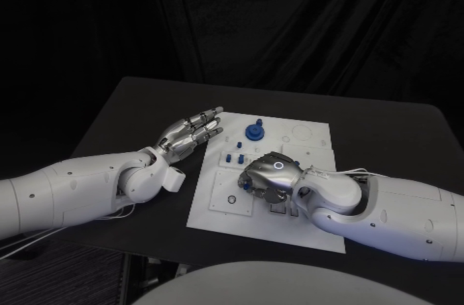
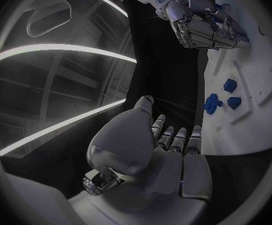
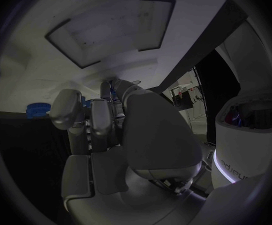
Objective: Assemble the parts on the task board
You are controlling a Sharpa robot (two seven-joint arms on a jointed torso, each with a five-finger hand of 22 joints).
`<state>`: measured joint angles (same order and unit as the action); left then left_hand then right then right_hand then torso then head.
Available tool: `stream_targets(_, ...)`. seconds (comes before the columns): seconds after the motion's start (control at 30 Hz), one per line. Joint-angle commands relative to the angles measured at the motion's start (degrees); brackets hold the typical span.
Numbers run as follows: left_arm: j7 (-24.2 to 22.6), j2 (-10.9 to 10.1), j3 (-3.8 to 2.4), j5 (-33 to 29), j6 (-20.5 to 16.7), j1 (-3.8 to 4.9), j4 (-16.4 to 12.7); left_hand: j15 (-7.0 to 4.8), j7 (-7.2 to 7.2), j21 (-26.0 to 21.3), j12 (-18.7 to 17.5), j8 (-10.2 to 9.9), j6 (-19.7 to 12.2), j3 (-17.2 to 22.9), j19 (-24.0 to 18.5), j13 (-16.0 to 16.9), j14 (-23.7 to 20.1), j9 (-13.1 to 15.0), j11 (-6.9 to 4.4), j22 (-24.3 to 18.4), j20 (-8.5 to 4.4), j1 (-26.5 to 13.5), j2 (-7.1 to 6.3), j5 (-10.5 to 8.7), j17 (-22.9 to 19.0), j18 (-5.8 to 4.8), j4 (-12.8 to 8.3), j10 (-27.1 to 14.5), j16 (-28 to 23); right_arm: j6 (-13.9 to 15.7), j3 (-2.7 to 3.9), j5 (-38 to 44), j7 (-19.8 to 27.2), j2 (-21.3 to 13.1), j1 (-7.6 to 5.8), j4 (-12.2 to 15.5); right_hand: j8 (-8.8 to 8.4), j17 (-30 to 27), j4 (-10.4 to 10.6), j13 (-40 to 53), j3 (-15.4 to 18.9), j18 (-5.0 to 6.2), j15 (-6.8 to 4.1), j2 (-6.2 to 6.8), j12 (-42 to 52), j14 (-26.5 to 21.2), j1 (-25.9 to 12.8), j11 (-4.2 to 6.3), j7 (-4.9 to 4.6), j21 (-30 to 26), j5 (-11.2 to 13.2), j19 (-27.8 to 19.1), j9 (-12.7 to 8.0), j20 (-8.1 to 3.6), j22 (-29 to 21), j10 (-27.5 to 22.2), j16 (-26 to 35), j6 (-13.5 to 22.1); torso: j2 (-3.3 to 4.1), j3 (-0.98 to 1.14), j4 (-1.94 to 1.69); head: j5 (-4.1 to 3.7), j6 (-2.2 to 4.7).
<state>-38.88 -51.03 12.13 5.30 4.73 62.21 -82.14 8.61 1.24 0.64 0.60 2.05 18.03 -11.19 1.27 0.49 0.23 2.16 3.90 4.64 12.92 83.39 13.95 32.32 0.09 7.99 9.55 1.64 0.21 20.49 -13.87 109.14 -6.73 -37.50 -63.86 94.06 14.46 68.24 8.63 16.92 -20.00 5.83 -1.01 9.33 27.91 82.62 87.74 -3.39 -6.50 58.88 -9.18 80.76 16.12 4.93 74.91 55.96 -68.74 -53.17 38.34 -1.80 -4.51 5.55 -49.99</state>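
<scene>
The white task board (image 1: 222, 214) lies in the middle of the black table. My right hand (image 1: 271, 177) is curled over the board's centre, and a small blue part (image 1: 247, 181) shows between its fingers. In the right wrist view those fingers (image 3: 101, 120) close toward the board (image 3: 111, 30), with a bit of blue at their tips. My left hand (image 1: 194, 132) hovers flat with its fingers apart at the board's left edge and holds nothing. A low round blue part (image 1: 254, 131) stands near the board's far edge. Two small blue parts (image 1: 234, 158) stand left of the right hand.
In the left wrist view my left hand (image 2: 167, 150) is apart from the board (image 2: 255, 95), where three blue parts (image 2: 212, 104) sit, and the right hand (image 2: 205, 22) is beyond them. A blue round part (image 3: 36, 108) appears beside the right hand's fingers. Bare black table (image 1: 126, 110) surrounds the board.
</scene>
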Motion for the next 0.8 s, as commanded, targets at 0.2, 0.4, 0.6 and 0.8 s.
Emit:
stream_targets(0.2, -1.2, 0.2, -0.05, -0.3, 0.9, -0.17, 0.0, 0.44, 0.42, 0.2, -0.2, 0.3, 0.0, -0.1, -0.1, -0.1, -0.2, 0.1, -0.38, -0.2, 0.59, 0.0, 0.72, 0.29, -0.1, 0.6, -0.5, 0.1, -0.2, -2.0, -0.03, 0.5, -1.6, -0.3, 0.13, 0.0, -4.81, -2.8, 2.0, 0.3, 1.6, 0.79, 0.62, 1.58, -1.9, -2.7, -2.1, -1.93, 1.65, -6.2, 4.0, -2.8, -1.4, 0.62, 6.0, -8.2, 3.4, 6.6, -0.03, 0.01, 0.0, 0.0, -0.01)
stream_targets(0.4, -1.2, 0.1, -0.05, -0.3, 0.9, -0.25, 0.1, 0.45, 0.42, 0.2, -0.2, 0.3, 0.0, 0.0, -0.1, -0.1, -0.2, 0.1, -0.37, -0.2, 0.6, 0.0, 0.71, 0.29, -0.1, 0.6, -0.5, 0.0, -0.2, 2.1, 0.28, 0.5, -1.3, -1.3, 0.11, 0.7, -6.02, -3.7, 2.8, 1.3, 4.2, 1.11, 0.88, 1.48, -1.2, -3.9, -1.8, -2.58, 2.31, -8.9, 4.3, -3.8, -2.0, 0.92, 5.6, -15.6, 4.1, 7.4, -0.01, 0.04, 0.02, -0.04, -0.01)
stream_targets(0.6, -1.1, 0.0, -0.05, -0.3, 0.8, -0.29, 0.1, 0.46, 0.41, 0.2, -0.2, 0.3, 0.0, 0.0, -0.1, -0.1, -0.2, 0.1, -0.33, -0.2, 0.62, 0.0, 0.72, 0.32, -0.1, 0.59, -0.5, 0.1, -0.2, 6.5, 0.8, 0.4, -0.8, -3.8, -1.1, 2.6, -8.31, -3.5, 4.8, 0.0, 6.6, 1.01, 1.24, 2.27, -2.2, -3.7, -1.3, -3.15, 4.29, -8.6, 3.8, -3.3, -3.5, 1.19, 5.9, -20.5, 3.5, 10.7, -0.05, 0.02, 0.01, -0.35, -0.01)
stream_targets(0.8, -1.1, -0.1, -0.05, -0.3, 0.6, -0.32, 0.2, 0.47, 0.39, 0.2, -0.2, 0.3, 0.0, 0.0, -0.1, -0.1, -0.2, 0.1, -0.3, -0.1, 0.62, 0.0, 0.71, 0.33, -0.1, 0.59, -0.6, 0.1, -0.2, 7.8, 0.95, -2.3, -1.2, -7.3, -4.8, 5.6, -8.56, -2.3, 7.8, -1.9, 7.8, 0.64, 1.29, 2.44, -2.2, -2.6, -0.6, -3.37, 4.48, -6.6, 4.1, -2.1, -4.6, 1.31, 6.4, -19.7, 1.9, 9.9, -0.05, 0.15, 0.13, -0.66, -0.01)
